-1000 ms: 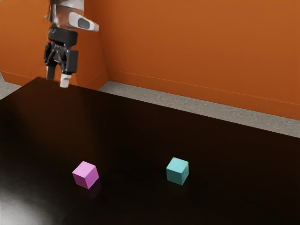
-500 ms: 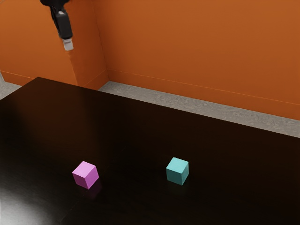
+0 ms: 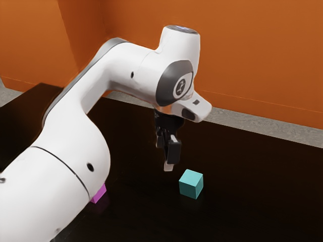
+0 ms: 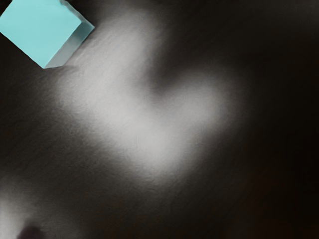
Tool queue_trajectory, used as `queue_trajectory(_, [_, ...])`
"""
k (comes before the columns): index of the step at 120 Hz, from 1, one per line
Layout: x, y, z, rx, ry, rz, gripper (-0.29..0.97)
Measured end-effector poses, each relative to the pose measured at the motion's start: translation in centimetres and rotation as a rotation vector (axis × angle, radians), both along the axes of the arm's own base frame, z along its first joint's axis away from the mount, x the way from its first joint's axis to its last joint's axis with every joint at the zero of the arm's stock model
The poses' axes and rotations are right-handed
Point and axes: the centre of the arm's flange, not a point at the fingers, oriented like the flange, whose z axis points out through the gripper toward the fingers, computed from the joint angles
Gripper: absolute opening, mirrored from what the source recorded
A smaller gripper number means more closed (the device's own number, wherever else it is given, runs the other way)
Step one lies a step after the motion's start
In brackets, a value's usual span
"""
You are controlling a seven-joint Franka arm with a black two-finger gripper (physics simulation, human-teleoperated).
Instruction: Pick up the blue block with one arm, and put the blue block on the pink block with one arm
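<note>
The tool hangs pointing down over the dark worktop, clear of the surface. It is seen edge-on, so I cannot tell whether it is spread or closed; nothing is in its grip. The blue block rests flat on the worktop, below the tool and just beside it toward the exterior view's right, not touching it. In the wrist view the blue block lies off to one side of the hand rather than under it, with its edges running diagonally to the hand. The pink block lies well apart on the opposite side of the tool, mostly hidden behind the white arm. The blue block looks like a small rigid cube with flat, smooth faces, so it is probably light and will not deform or break. It could skate on the glossy worktop if nudged from one side, or twist if caught across its corners. The best hold is likely across two opposite vertical faces, around mid-height. That calls for shifting the tool over the cube and turning the wrist square to its sides before descending.
</note>
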Motion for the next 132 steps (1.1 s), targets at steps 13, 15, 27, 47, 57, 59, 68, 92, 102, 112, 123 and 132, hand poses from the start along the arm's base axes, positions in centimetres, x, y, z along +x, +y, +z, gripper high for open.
queue_trajectory(13, [-0.1,-3.2,-6.5,-0.041,0.041,-0.115,0.68])
queue_trajectory(15, [-0.2,-3.6,-7.3,-0.045,0.046,-0.136,0.68])
queue_trajectory(27, [0.0,-4.6,-10.6,-0.099,0.043,-0.245,0.68])
queue_trajectory(47, [2.4,0.3,-12.8,-0.196,-0.014,-0.331,0.68])
queue_trajectory(57, [4.3,2.5,-13.5,-0.157,-0.075,-0.393,0.68])
queue_trajectory(59, [4.7,2.8,-13.8,-0.147,-0.086,-0.408,0.68])
queue_trajectory(68, [6.3,4.3,-14.7,-0.125,-0.136,-0.469,0.68])
queue_trajectory(92, [7.6,4.7,-17.0,-0.171,-0.203,-0.611,0.68])
queue_trajectory(102, [8.0,5.0,-17.4,-0.189,-0.222,-0.643,0.68])
queue_trajectory(112, [9.2,6.5,-17.2,-0.209,-0.241,-0.650,0.68])
queue_trajectory(123, [10.5,6.5,-16.9,-0.227,-0.252,-0.685,0.68])
queue_trajectory(132, [10.6,6.0,-17.7,-0.244,-0.239,-0.709,0.68])
